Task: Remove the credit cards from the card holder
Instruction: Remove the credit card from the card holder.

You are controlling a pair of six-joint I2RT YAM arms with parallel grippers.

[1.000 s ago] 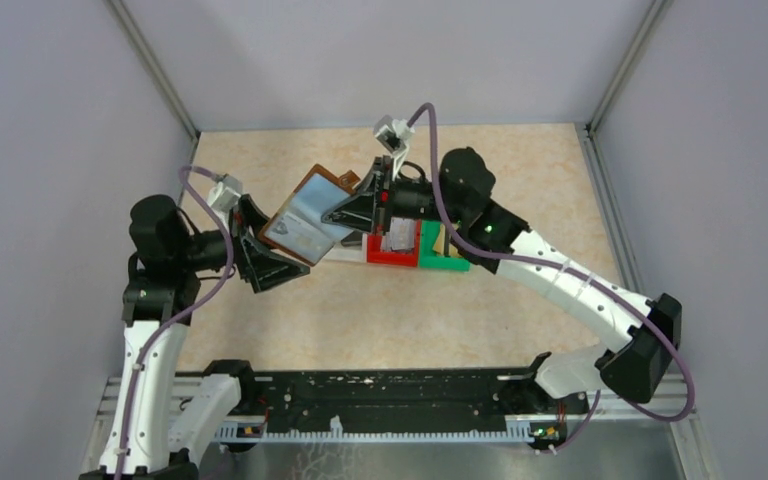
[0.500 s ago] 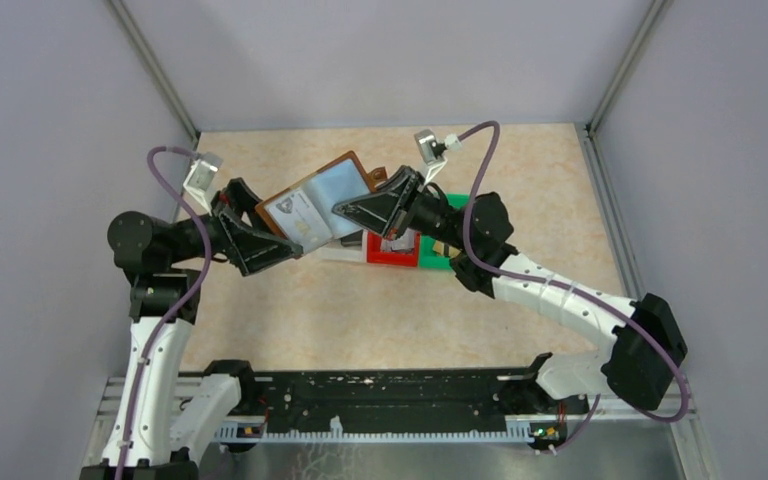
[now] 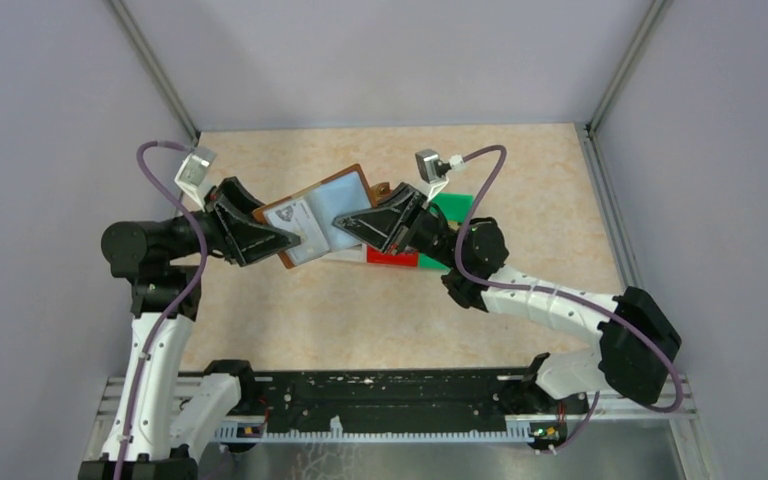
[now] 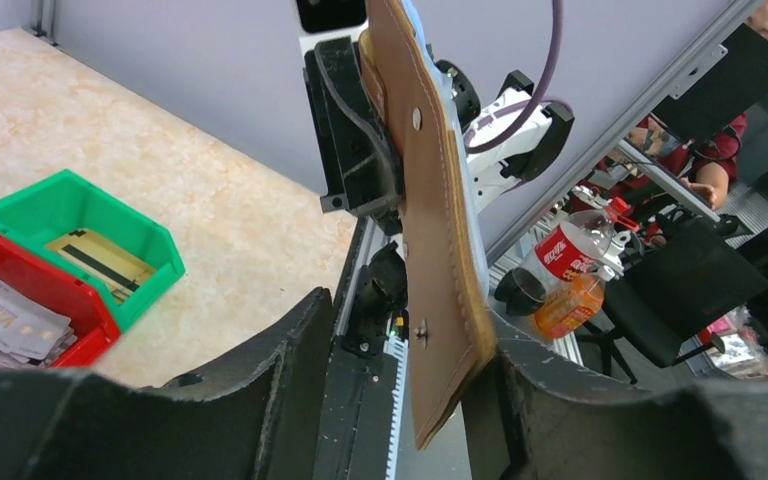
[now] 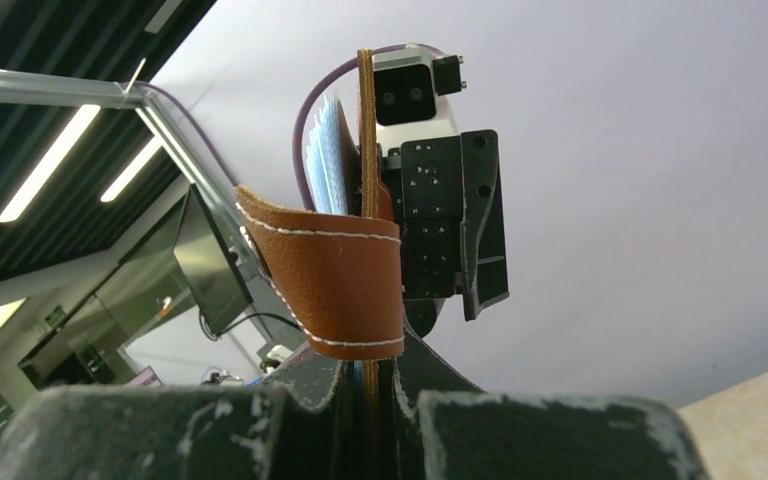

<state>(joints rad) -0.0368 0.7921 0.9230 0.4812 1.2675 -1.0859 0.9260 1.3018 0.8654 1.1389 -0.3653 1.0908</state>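
Observation:
The brown card holder (image 3: 345,185) hangs open in the air between both grippers, with pale blue sleeves and a silvery-white card (image 3: 298,215) showing. My right gripper (image 3: 348,222) is shut on the holder's edge; in the right wrist view (image 5: 370,365) the snap tab (image 5: 325,280) curls over the fingertips. My left gripper (image 3: 282,238) is open. In the left wrist view (image 4: 410,335) the holder's brown back (image 4: 430,200) stands between the jaws, leaning against the right finger (image 4: 540,390) with a wide gap to the left finger (image 4: 290,350).
A red bin (image 4: 60,290) with silvery-white cards (image 4: 10,320) and a green bin (image 4: 60,195) with a gold card (image 4: 100,260) sit on the table below the holder. In the top view the red bin (image 3: 392,257) and green bin (image 3: 457,207) are partly hidden by my right arm.
Both arms have swung and lifted the holder; it has turned to lie flatter between the grippers. The right arm's elbow has barely moved.

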